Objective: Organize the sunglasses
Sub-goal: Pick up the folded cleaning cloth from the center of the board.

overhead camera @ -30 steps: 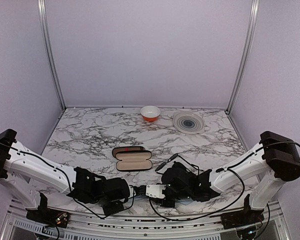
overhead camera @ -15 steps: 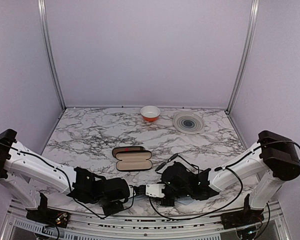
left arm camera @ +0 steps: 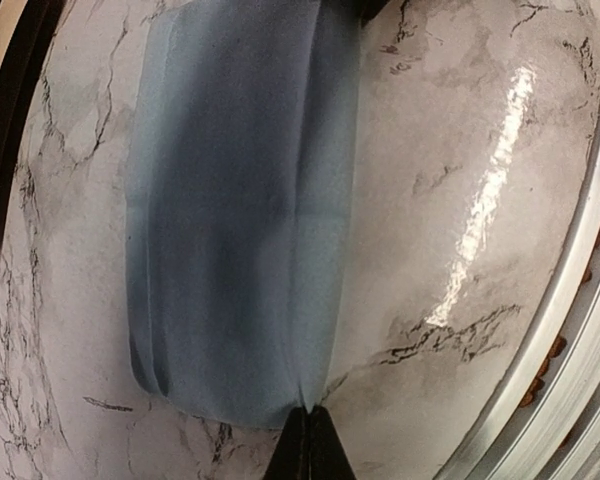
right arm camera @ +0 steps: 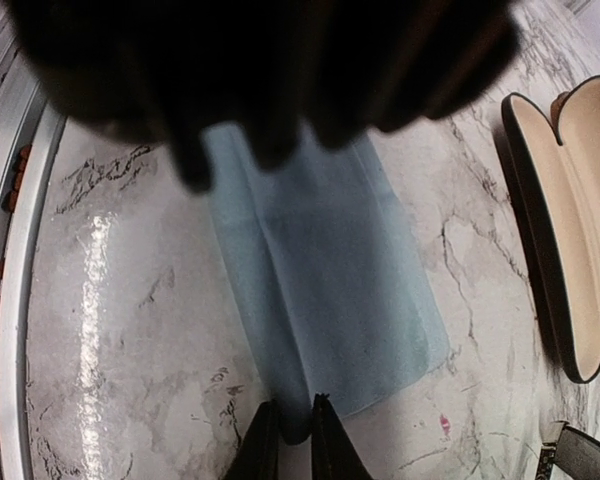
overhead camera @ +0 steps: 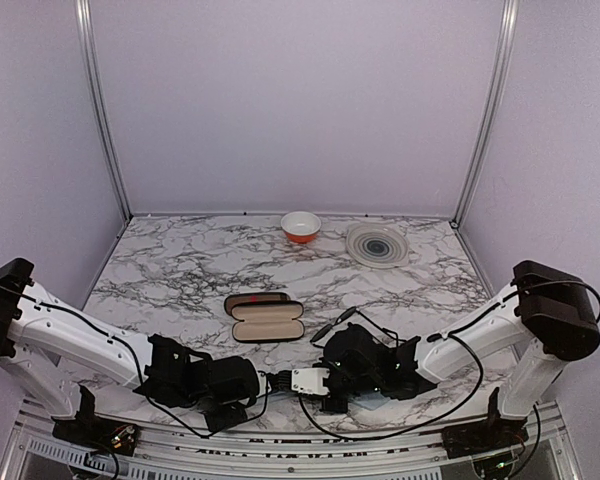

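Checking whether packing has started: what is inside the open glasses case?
Only tan lining shows inside the open case; nothing lies in it. Nothing covers the inside, though the right wrist view cuts off one end.

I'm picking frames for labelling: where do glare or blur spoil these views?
Left wrist: a bright glare streak on the marble table, the blue cloth slightly soft. Right wrist: a dark blurred mass blocks the top, another glare streak at left. Top external: evenly lit and sharp.
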Robot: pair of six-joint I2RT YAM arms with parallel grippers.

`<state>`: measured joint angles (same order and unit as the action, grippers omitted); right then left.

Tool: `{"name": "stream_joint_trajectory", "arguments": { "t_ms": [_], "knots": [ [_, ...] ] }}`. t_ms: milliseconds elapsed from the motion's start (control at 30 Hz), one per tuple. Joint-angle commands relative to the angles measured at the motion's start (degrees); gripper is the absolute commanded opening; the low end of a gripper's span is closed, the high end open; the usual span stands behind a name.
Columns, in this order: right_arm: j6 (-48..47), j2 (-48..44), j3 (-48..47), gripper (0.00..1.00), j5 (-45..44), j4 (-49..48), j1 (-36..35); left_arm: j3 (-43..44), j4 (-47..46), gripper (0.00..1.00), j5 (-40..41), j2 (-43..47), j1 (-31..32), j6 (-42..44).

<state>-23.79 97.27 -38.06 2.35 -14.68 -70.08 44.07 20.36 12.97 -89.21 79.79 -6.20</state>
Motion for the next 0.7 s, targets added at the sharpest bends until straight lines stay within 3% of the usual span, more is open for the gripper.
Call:
{"name": "stream_joint_trajectory", "arguments": {
  "t_ms": [0,467,667],
  "knots": [
    [0.98,1.96,1.35,0.12,1.95,2.12,0.43,0.11,-0.75,0.00,0.12,-0.03,0.63,0.39],
    [1.55,3.23,1.84,0.00,1.34,1.47,0.78,-0.02,-0.70,0.00,0.50,0.13,0.63,0.48],
    [2.15,0.81,1.89,0.00,1.30,1.55,0.73,-0.05,-0.54,0.00,1.43,1.46,0.63,0.58]
  ]
}}
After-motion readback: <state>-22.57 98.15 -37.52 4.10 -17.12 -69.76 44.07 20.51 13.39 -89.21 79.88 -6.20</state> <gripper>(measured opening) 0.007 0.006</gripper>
